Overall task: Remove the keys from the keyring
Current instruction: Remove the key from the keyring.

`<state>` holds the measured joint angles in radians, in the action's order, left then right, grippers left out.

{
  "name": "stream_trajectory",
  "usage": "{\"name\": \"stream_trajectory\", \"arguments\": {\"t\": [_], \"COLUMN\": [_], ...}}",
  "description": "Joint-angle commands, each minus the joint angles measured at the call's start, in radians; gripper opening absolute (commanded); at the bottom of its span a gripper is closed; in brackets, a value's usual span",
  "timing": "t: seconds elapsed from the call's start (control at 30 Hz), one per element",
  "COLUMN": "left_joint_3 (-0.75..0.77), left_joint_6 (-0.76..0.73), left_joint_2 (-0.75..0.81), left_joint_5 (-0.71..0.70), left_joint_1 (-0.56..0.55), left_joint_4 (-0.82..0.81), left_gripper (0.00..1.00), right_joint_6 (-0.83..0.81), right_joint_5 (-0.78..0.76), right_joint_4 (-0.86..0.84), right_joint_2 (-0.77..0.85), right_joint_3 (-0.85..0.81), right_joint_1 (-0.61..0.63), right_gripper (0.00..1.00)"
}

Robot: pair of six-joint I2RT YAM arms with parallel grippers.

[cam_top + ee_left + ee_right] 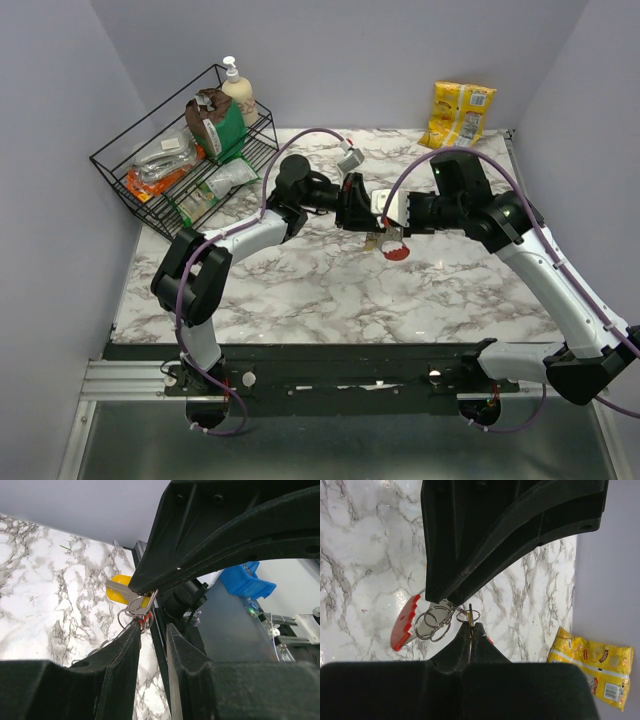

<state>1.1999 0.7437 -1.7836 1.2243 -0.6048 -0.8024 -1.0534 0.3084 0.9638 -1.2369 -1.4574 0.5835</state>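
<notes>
Both grippers meet above the middle of the marble table. My right gripper is shut on the thin blade of a yellow-headed key. It also shows in the left wrist view. Several linked metal rings of the keyring hang between the grippers, with a red toothed tag dangling below. My left gripper has its jaws a little apart with nothing between them. The rings sit at the tip of one of its fingers. Other keys are hidden.
A black wire rack with packets stands at the back left, with a soap bottle in it. A yellow snack bag lies at the back right against the wall. Walls close in on three sides.
</notes>
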Motion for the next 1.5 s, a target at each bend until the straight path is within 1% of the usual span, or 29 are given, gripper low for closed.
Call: {"name": "stream_trajectory", "arguments": {"t": [0.0,0.2,0.3,0.43,0.57,0.63,0.93,1.17,1.47], "left_joint_3": [-0.005,0.012,0.026,0.035,0.064,0.072,0.079,0.058,0.053], "left_joint_6": [-0.043,-0.033,-0.044,-0.11,-0.203,-0.217,-0.214,-0.164,-0.167], "left_joint_2": [0.032,0.024,0.021,0.027,0.035,0.033,0.032,0.03,0.024], "left_joint_5": [0.015,-0.003,-0.02,-0.046,-0.081,-0.085,-0.089,-0.089,-0.065], "left_joint_1": [-0.016,-0.016,-0.015,-0.01,-0.01,-0.01,-0.007,0.005,-0.004], "left_joint_4": [0.028,0.034,0.064,0.138,0.29,0.316,0.316,0.235,0.23], "left_gripper": [0.36,0.36,0.36,0.36,0.36,0.36,0.35,0.35,0.33], "right_joint_6": [0.029,0.035,0.039,0.044,0.05,0.055,0.066,0.069,0.084], "right_joint_5": [-0.014,-0.012,-0.009,-0.011,-0.015,-0.015,-0.043,-0.058,-0.042], "right_joint_4": [-0.046,-0.051,-0.054,-0.056,-0.068,-0.077,-0.1,-0.105,-0.102], "right_joint_2": [-0.002,-0.003,-0.001,0.007,0.01,0.007,0.005,0.016,0.007], "right_joint_3": [-0.009,-0.003,0.0,0.011,0.023,0.028,0.054,0.075,0.048], "right_joint_1": [0.004,0.004,0.004,0.004,0.004,0.004,0.004,0.004,0.004], "right_gripper": [0.01,0.01,0.01,0.01,0.01,0.01,0.01,0.01,0.01]}}
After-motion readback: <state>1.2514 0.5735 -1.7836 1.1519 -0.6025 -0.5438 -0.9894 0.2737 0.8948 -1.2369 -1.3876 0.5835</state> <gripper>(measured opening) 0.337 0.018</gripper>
